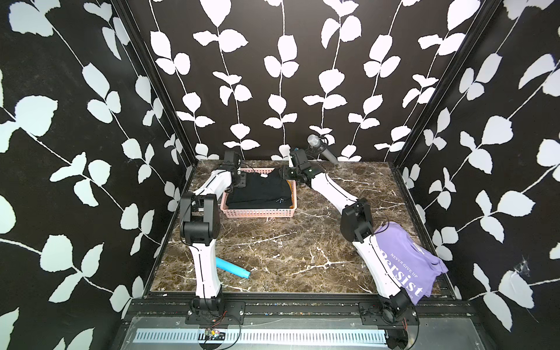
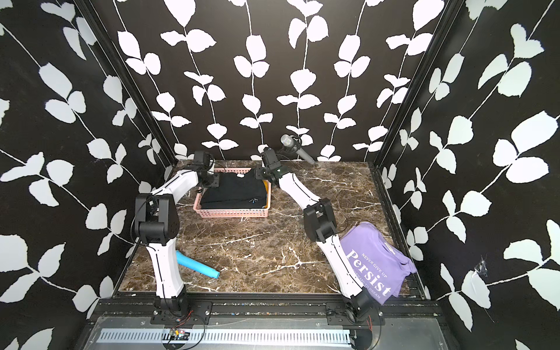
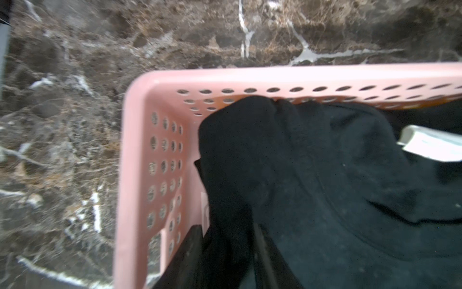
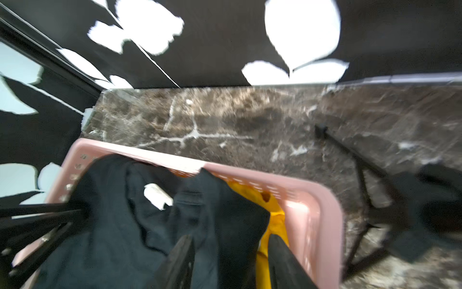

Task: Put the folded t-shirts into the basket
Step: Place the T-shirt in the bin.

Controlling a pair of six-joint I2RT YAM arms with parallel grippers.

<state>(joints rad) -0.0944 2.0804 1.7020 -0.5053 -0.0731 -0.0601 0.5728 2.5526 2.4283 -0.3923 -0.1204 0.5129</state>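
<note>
My left gripper (image 3: 227, 240) is in the basket's far left corner. The jaws are apart and a fold of the black shirt (image 1: 260, 189) fills the gap, so I can't tell if it's pinched or loose. My right gripper (image 4: 231, 240) is at the basket's far right corner. Its jaws are parted with black cloth between them, but yellow shows past the cloth, so that side looks slack.

The black shirt lies in the basket (image 1: 257, 213), which sits toward the far left of the tabletop (image 1: 272, 251). It's on top of the yellow shirt (image 4: 275, 220). I can't see the light blue shirt.

I judge this step to be the release. To do it well:
- Open both sides fully.
- Lift straight up, both at once, so no corner gets dragged out.
- Watch the far edge, where the cloth peaks against the rim and needs to drop inside.

The lavender shirt (image 1: 403, 254) is at the near right corner, overhanging the tabletop edge and partly under my right arm. It's probably next. I'm ignoring the blue tube (image 1: 233, 268) by the near left corner.
</note>
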